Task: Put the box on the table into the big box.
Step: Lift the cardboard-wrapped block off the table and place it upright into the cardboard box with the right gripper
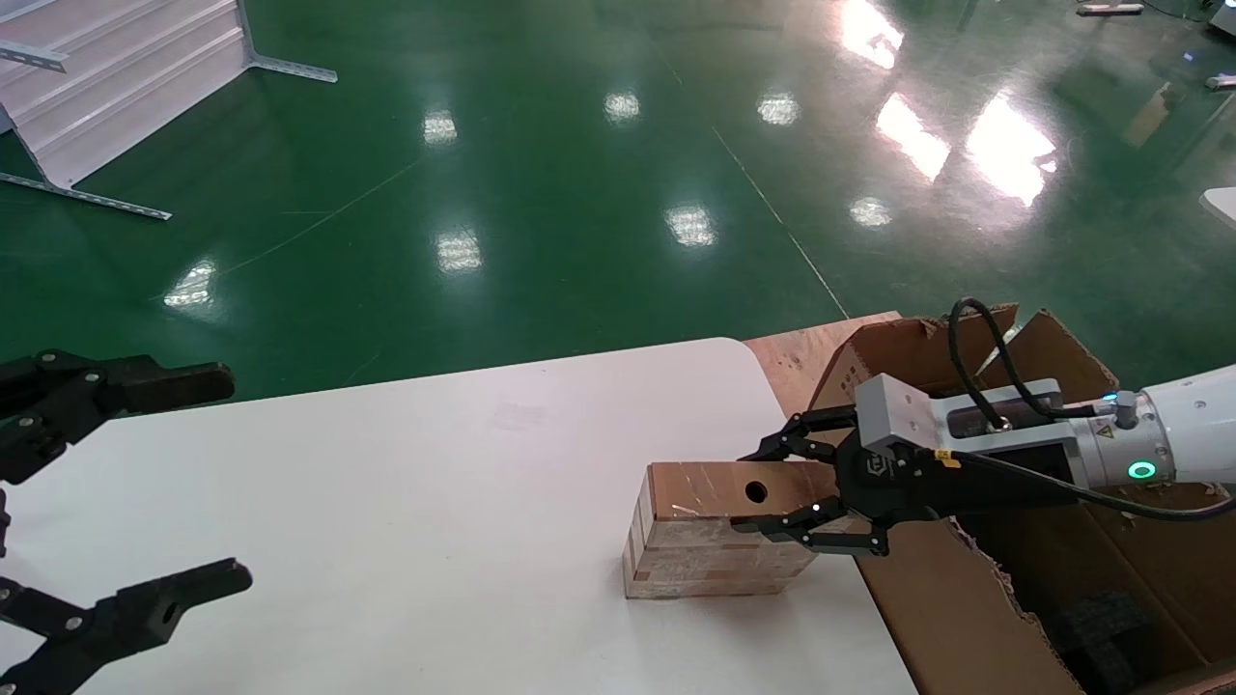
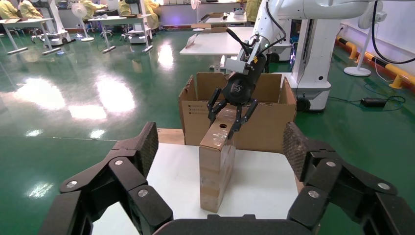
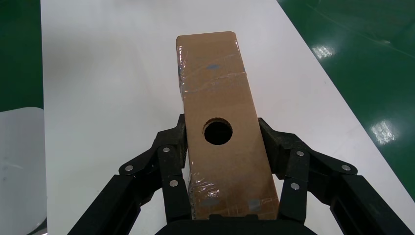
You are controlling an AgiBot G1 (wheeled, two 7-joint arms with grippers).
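Left of the box [image 1: 719,529], the left gripper [image 1: 116,502] hovers spread wide, partly cut off at the frame edge. On the table [image 1: 386,502] near its right edge, the box stands pinched at its right end by the right gripper [image 1: 787,487]. Beyond that edge, the big box [image 1: 975,598] lies open, holding a dim dark block [image 1: 1101,623].

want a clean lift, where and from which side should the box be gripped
Grip the box across its two long narrow-set sides, near the end by the hole, coming from the big box side. It is a slim brick standing on the table, so only that width fits the jaws. The right gripper already straddles it there.
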